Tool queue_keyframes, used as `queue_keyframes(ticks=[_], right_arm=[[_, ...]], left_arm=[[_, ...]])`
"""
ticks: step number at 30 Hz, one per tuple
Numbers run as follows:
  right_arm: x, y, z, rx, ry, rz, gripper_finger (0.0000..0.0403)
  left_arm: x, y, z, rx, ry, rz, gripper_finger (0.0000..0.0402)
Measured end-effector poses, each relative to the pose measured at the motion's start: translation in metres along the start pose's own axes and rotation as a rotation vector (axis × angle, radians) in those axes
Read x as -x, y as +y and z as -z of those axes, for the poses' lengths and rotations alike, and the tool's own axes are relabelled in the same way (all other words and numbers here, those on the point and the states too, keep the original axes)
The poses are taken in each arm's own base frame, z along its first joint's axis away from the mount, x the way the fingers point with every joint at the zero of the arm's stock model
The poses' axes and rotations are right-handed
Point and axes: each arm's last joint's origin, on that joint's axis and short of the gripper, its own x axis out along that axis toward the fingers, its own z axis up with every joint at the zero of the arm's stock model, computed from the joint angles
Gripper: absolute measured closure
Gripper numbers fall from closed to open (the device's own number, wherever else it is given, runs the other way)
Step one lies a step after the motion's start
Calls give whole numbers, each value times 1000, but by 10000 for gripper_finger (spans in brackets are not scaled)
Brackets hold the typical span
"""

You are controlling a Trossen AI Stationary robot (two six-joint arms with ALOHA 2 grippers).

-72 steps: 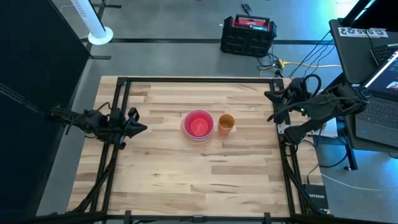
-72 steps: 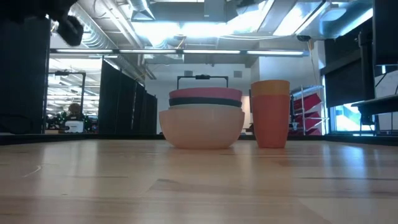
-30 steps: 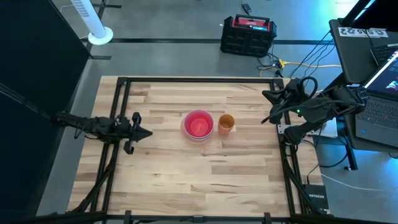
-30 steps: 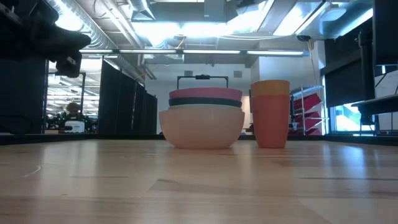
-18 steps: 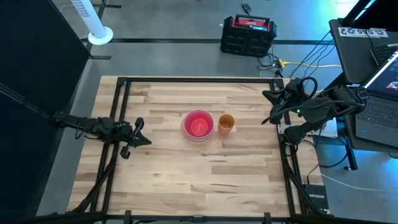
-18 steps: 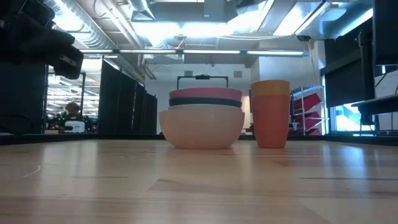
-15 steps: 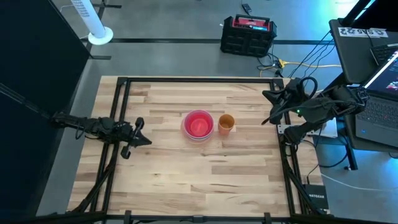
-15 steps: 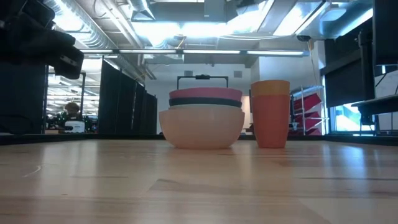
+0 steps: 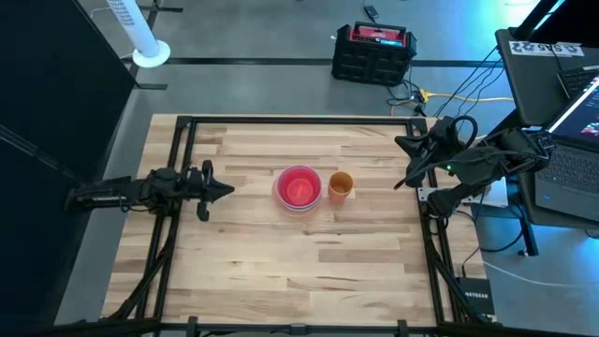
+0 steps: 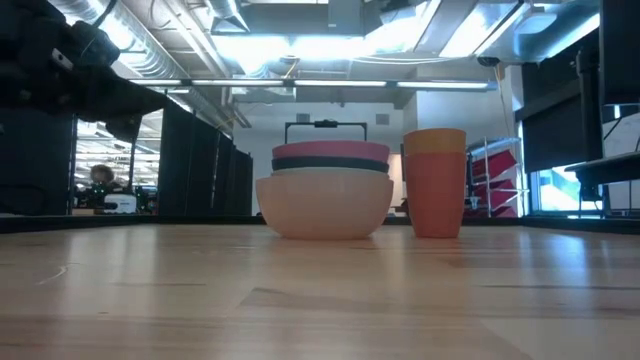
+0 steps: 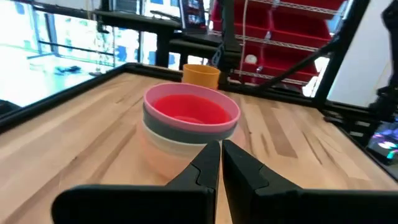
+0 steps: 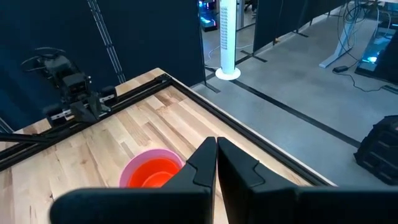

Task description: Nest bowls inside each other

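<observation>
Nested bowls [image 9: 299, 187] sit upright, mouths up — both pincers clenched, empty.

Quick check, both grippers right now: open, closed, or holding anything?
Left gripper: closed, holding nothing, at the table's left edge, pointing toward the stack of bowls.
Right gripper: closed, holding nothing, parked at the table's right edge.

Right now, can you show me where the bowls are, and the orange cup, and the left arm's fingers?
bowls [image 10: 325, 205], low view, side of the pale outer bowl.
orange cup [image 10: 434, 185], low view, middle of its wall.
left fingers [image 11: 205, 168], left wrist view, one dark finger's side.
</observation>
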Motion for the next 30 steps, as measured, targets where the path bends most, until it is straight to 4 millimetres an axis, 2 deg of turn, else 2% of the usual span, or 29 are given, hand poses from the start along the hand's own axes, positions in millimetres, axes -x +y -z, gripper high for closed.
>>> queue_keyframes(ticks=[9, 14, 20, 21, 30], right_arm=[[0, -1, 11, 7, -26, 16, 403], [24, -37, 20, -64, -113, -79, 403], [31, -74, 35, -72, -125, -193, 403], [30, -74, 39, -76, -123, -218, 403], [18, -36, 81, -124, -171, -576, 403]], left_arm=[[-1, 9, 0, 9, 8, -65, 402], [-1, 9, 0, 22, 8, -63, 402], [-1, 9, 0, 23, 8, -63, 402], [-1, 9, 0, 23, 9, -63, 402], [-1, 9, 1, 23, 9, -62, 402]])
